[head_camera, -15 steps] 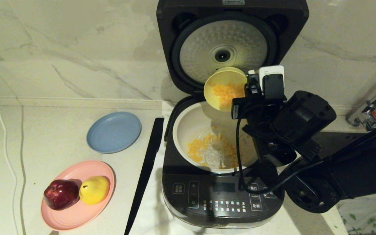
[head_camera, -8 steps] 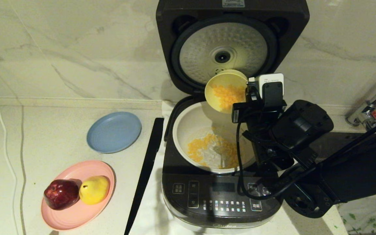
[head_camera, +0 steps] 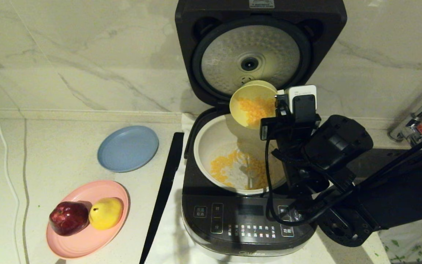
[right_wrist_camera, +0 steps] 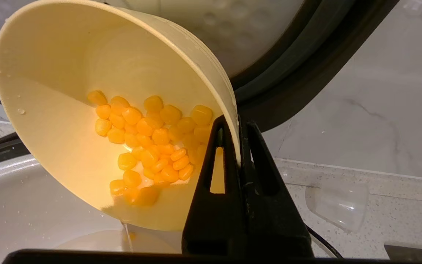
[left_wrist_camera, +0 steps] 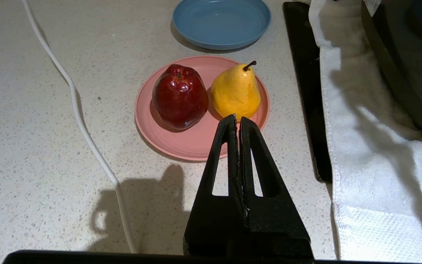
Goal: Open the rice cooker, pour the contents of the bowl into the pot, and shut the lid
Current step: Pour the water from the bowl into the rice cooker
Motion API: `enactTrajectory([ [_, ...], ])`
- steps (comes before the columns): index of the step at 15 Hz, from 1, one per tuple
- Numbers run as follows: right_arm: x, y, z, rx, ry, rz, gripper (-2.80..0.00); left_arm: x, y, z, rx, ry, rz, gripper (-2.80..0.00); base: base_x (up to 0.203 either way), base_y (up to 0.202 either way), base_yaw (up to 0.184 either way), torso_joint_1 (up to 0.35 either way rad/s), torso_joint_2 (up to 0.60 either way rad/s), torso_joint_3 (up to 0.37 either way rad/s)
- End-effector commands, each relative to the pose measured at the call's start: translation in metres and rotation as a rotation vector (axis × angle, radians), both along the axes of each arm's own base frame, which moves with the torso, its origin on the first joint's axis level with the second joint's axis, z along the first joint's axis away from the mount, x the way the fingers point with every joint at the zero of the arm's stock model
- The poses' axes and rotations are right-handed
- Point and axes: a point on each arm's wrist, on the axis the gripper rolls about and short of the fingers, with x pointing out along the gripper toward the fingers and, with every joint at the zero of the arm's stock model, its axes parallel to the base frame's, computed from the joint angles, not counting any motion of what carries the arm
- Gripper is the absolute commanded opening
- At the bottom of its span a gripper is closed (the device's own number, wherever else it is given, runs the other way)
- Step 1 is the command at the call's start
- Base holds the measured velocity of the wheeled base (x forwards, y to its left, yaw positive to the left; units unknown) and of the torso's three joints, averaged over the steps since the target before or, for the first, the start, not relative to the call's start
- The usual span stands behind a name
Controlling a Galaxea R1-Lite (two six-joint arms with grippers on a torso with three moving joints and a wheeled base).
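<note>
Pale yellow plastic bowl point(head_camera: 252, 103) seen from head view, tipped over cream pot point(head_camera: 211, 139) of open rice cooker point(head_camera: 247, 227); kernels point(head_camera: 255, 106) remaining inside. From right wrist: right gripper point(right_wrist_camera: 238, 126) clenched on thin rim; likely light, stiff, wet-slippery, best pinched at rim. From left wrist: left gripper point(left_wrist_camera: 238, 119) closed, empty, near pink plate point(left_wrist_camera: 181, 143).

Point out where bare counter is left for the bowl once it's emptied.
Bare counter lies left of the blue plate and beyond it toward the wall. The pink plate carries an apple and a pear. Right of the rice cooker, the robot's arm crowds things.
</note>
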Motion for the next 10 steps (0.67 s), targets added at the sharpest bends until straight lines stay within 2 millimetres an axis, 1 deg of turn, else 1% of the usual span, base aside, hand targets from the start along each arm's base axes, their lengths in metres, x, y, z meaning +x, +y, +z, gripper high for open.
enactTrajectory([
  [1, -0.001, 0.001, 0.0, 0.004, -0.004, -0.002, -2.8, 0.001, 0.0, -0.002, 0.0, 0.008, 0.0, -2.8, 0.0, 0.0, 0.0, 0.0, 0.0, 0.0],
  [5, -0.008, 0.01, -0.002, 0.0, 0.001, 0.025, -2.8, 0.001, 0.0, -0.002, 0.0, 0.008, 0.002, -2.8, 0.0, 0.0, 0.0, 0.0, 0.0, 0.0],
  [7, -0.012, 0.011, -0.002, 0.001, 0.007, 0.022, -2.8, 0.001, 0.0, -0.002, 0.0, 0.008, 0.002, -2.8, 0.0, 0.0, 0.0, 0.0, 0.0, 0.0],
  [9, -0.012, 0.014, -0.011, -0.018, 0.031, 0.023, -2.8, 0.001, 0.0, -0.002, 0.0, 0.008, 0.0, -2.8, 0.0, 0.0, 0.0, 0.0, 0.0, 0.0],
  [10, -0.013, 0.013, -0.009, -0.014, 0.027, 0.024, -2.8, 0.001, 0.0, -0.002, 0.0, 0.008, 0.0, -2.8, 0.0, 0.0, 0.0, 0.0, 0.0, 0.0],
])
